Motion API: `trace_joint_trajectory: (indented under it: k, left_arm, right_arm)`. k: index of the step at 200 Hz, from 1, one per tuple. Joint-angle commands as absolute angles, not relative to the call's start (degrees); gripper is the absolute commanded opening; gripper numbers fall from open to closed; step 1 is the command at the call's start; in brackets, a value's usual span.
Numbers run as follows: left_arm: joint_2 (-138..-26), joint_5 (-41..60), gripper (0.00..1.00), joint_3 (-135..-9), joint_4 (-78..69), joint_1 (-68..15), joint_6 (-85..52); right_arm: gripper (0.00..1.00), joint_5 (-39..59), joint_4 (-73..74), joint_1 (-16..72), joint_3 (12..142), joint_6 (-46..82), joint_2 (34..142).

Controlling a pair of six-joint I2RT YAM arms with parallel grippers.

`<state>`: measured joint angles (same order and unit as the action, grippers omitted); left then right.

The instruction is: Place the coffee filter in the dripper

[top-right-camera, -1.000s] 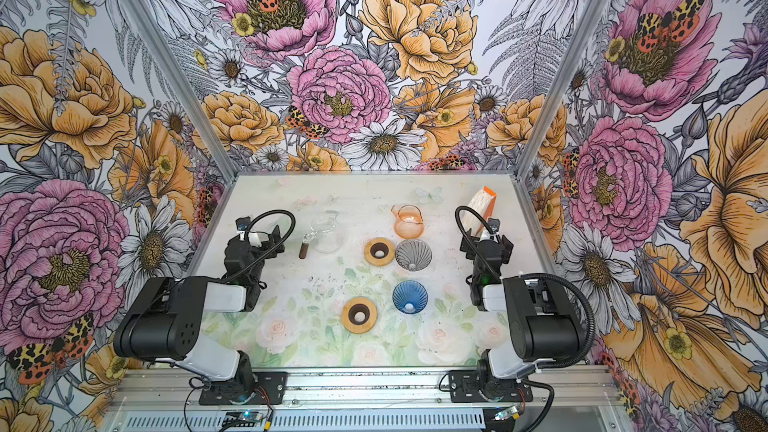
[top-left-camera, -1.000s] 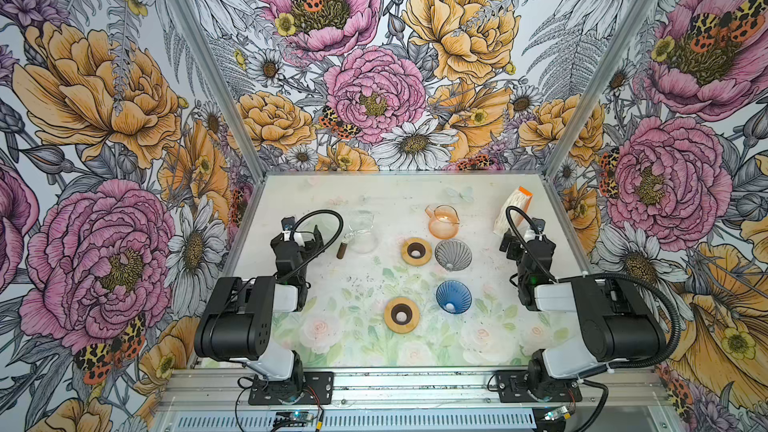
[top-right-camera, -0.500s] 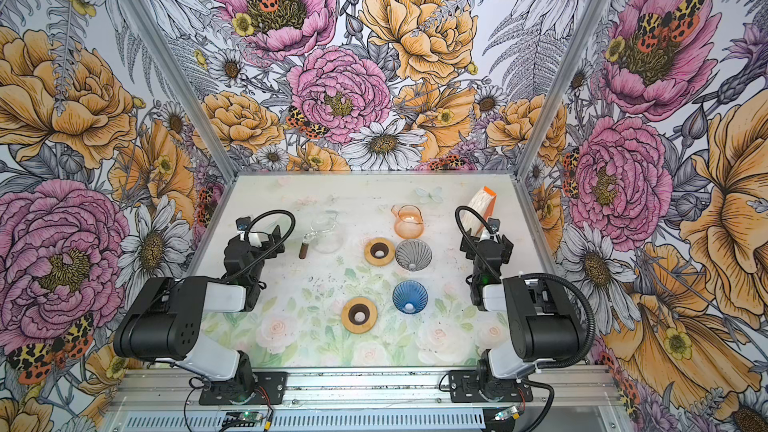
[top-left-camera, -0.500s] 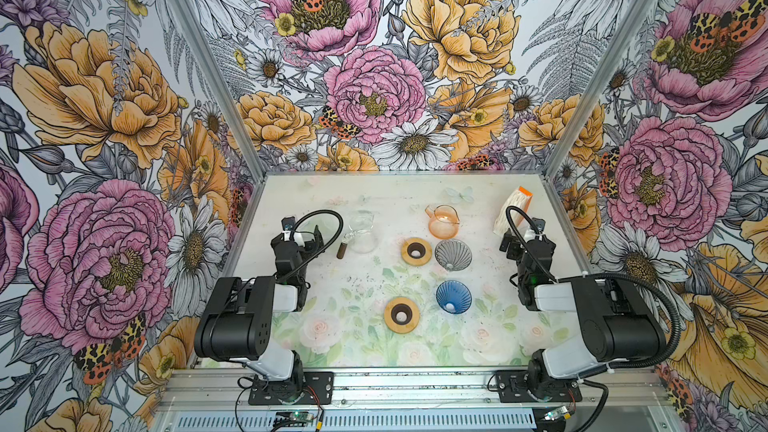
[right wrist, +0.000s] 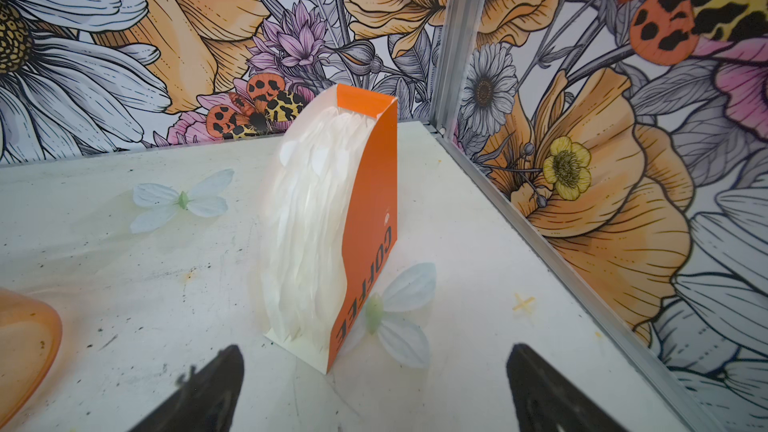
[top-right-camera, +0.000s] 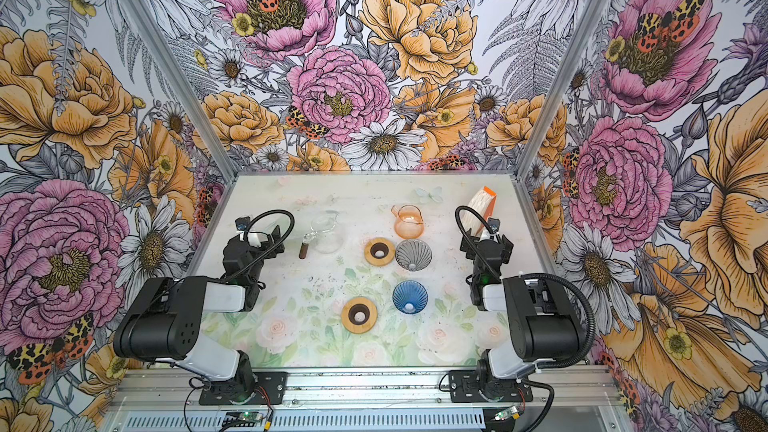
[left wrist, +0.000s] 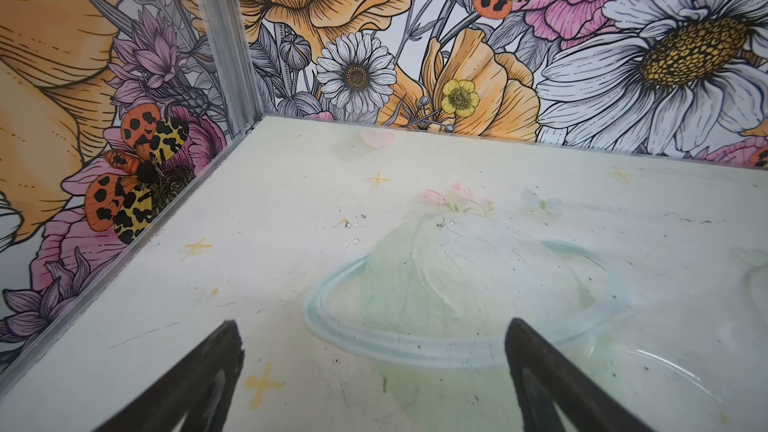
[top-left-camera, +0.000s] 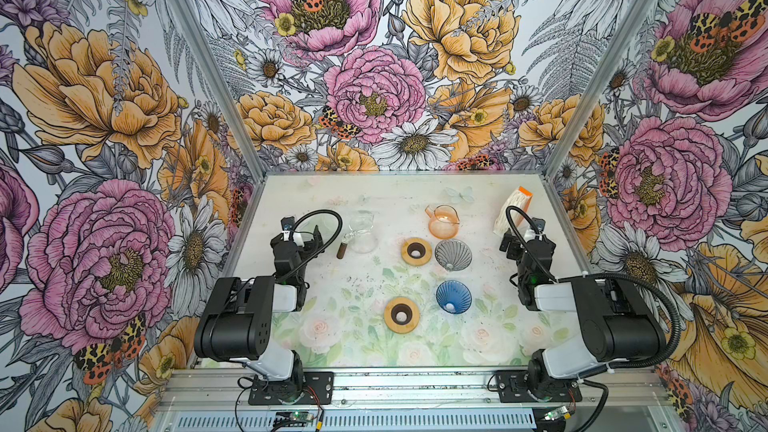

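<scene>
White coffee filters (right wrist: 307,218) stand stacked in an orange box (top-left-camera: 515,207) at the back right of the table. My right gripper (right wrist: 374,363) is open just short of that box, with nothing between its fingers. Two ribbed drippers sit mid-table in both top views: a grey dripper (top-left-camera: 453,254) and, nearer the front, a blue dripper (top-left-camera: 454,297). My left gripper (top-left-camera: 300,232) is open and empty at the left side, above bare table (left wrist: 270,209), far from the drippers.
An orange glass server (top-left-camera: 443,222) stands behind the grey dripper, and a clear glass carafe (top-left-camera: 362,235) with a brown handle sits near the left gripper. Two wooden rings (top-left-camera: 416,251) (top-left-camera: 401,314) lie by the drippers. Metal-framed walls (right wrist: 540,243) enclose the table.
</scene>
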<state>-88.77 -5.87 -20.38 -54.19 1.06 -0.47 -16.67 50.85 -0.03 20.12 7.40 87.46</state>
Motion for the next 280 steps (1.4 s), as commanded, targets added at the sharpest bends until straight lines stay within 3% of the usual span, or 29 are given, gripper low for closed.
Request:
trace_joint_trajectory:
  k: [1,98,195,238,280]
  left_arm:
    - [-88.85,-4.66,0.99,-21.44,-54.16,1.57,-0.75]
    - [-86.49,-4.24,0.99,-17.08,-60.74,1.53,-0.69]
    - [-63.37,5.44,0.99,-32.12,-18.57,1.05,1.82]
    - [-57.25,13.19,0.99,-41.49,3.29,1.05,6.16]
    - [-54.99,18.65,0.97,-47.3,19.15,0.21,8.04]
  right_arm:
    - [0.99,-16.52,51.7,0.24,21.27,6.94,87.87]
    - [0.99,-16.61,52.29,0.53,20.48,6.61,86.69]
    - [1.0,-13.42,16.64,5.84,30.54,6.41,58.58]
    - [1.0,-5.66,-2.05,8.01,41.43,9.4,54.97]
    - [0.99,6.73,-9.08,9.38,47.27,11.42,55.49]
